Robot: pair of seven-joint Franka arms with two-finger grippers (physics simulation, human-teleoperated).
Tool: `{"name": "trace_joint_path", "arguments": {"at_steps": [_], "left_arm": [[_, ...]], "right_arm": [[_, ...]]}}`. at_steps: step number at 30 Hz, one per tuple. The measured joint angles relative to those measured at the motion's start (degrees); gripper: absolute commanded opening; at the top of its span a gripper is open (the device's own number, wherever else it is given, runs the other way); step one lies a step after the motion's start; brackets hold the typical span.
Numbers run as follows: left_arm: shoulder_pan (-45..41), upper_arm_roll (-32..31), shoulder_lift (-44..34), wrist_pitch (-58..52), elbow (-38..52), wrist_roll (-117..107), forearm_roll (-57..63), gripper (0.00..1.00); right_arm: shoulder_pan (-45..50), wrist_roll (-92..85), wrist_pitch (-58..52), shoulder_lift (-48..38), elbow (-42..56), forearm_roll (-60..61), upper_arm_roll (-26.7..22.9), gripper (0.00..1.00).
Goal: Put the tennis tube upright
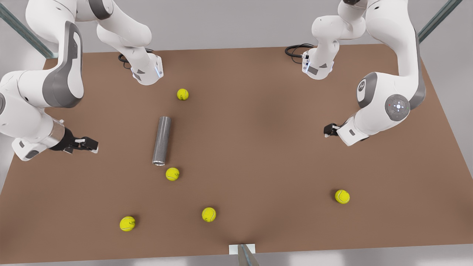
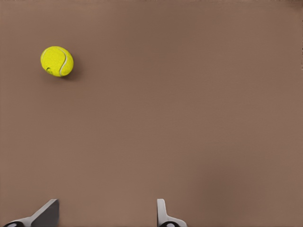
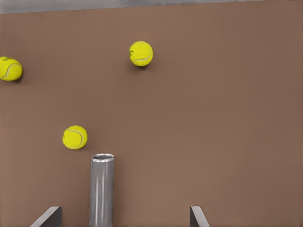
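The tennis tube (image 1: 162,140) is a dark-grey cylinder lying flat on the brown table (image 1: 258,147), its silvery rim toward the table's near edge. My right gripper (image 1: 87,144) hangs open to the tube's left in the front view, apart from it. In the right wrist view the tube (image 3: 102,189) runs between the open gripper's (image 3: 124,215) fingertips, rim end away, with nothing held. My left gripper (image 1: 330,130) waits open at the front view's right, far from the tube. Its fingers (image 2: 163,215) frame bare table in the left wrist view, the gripper (image 2: 106,213) empty.
Several yellow-green tennis balls lie about: one just past the tube's rim (image 1: 172,173), one beyond its other end (image 1: 182,94), two near the front edge (image 1: 208,214) (image 1: 127,223), one at the right (image 1: 342,196). Both arm bases stand at the far edge.
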Motion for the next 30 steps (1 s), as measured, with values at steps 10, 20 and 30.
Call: {"name": "trace_joint_path", "arguments": {"at_steps": [10,20,30], "left_arm": [[0.0,0.3,0.2,0.4,-1.2,0.5,0.3,1.00],[0.0,0.3,2.6,-0.2,-1.2,0.6,0.1,1.00],[0.0,0.3,5.6,1.4,-1.4,0.6,0.1,1.00]], "right_arm": [[9.2,0.5,0.9,4.1,-2.5,-0.1,0.2,1.00],[17.0,12.6,18.2,-5.5,-39.4,0.1,1.0,1.00],[16.9,30.2,33.2,3.3,-44.9,-0.1,0.9,1.00]]}}
